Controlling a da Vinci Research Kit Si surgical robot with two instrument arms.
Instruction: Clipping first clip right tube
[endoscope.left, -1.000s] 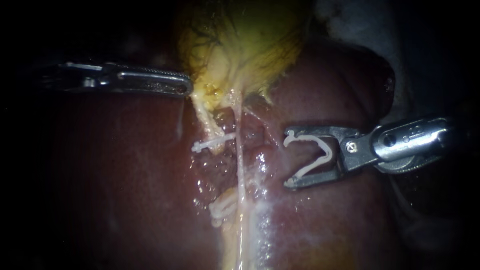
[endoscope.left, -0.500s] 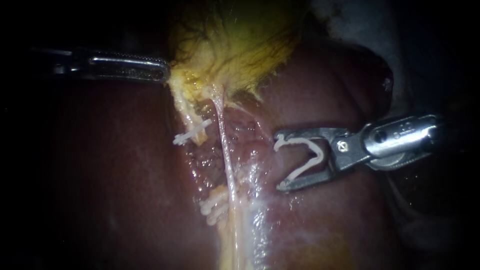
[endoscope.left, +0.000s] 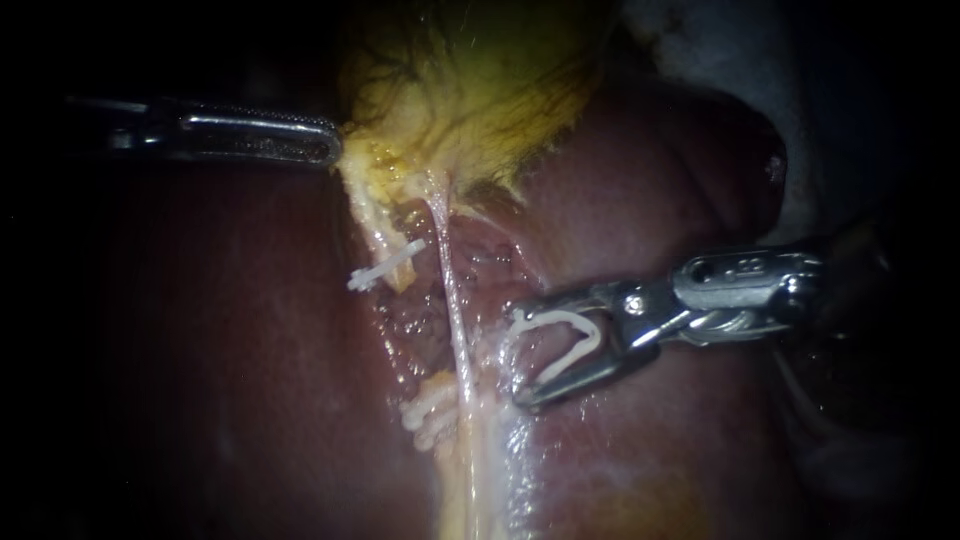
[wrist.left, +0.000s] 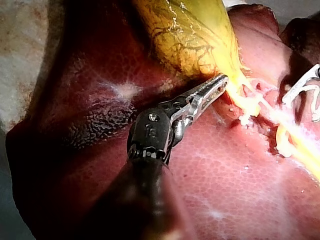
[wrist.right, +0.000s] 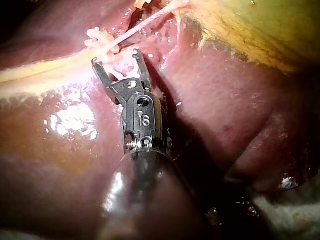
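In the endoscope view my left instrument (endoscope.left: 332, 142) is shut on the edge of the yellow gallbladder (endoscope.left: 470, 90) and holds it taut; the left wrist view shows the same grip (wrist.left: 222, 81). A thin pale right tube (endoscope.left: 450, 290) runs down over the liver (endoscope.left: 250, 330). My right instrument (endoscope.left: 520, 357) carries an open white clip (endoscope.left: 562, 335) between its spread jaws. Its tips stand just right of the tube, apart from it. In the right wrist view those jaws (wrist.right: 116, 59) open toward the tube (wrist.right: 135, 30).
A shut white clip (endoscope.left: 385, 265) sits across the yellowish left tube. Further clips (endoscope.left: 430, 415) cluster lower down beside the pale strand. Wet, glistening tissue lies under the right jaws. White gauze (endoscope.left: 720, 40) lies beyond the liver's far edge.
My right instrument has moved left and slightly down with the clip, closing on the tube. The left instrument first drew the gallbladder edge up and left, then held still.
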